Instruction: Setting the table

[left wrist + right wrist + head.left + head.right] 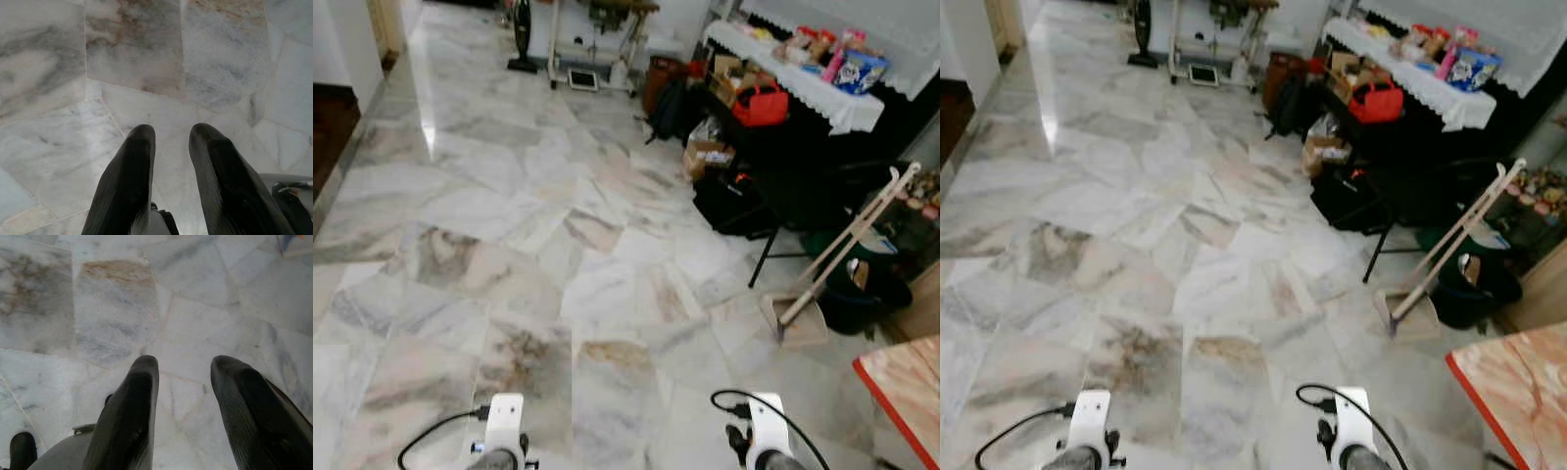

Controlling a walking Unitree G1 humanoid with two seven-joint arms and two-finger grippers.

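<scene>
Marble floor (509,255) all around, pale tiles veined grey and brown. Left gripper (168,134) hanging low over it, two black fingers (129,181) parted by a narrow gap, nothing between. Right gripper (183,364) likewise above bare tile, fingers (132,411) spread somewhat wider, empty. Further out, both silver wrists cut off at the frame's lower edge. On the robot's right, one corner of a red-edged table (1513,392), mostly cropped, edge running diagonally away. Beyond it, a broom and dustpan (837,250) leaning, handle tilted up to the right. Cluttered bags and boxes (724,137) beside a white-clothed sideboard (803,78); items on top too small to name.
</scene>
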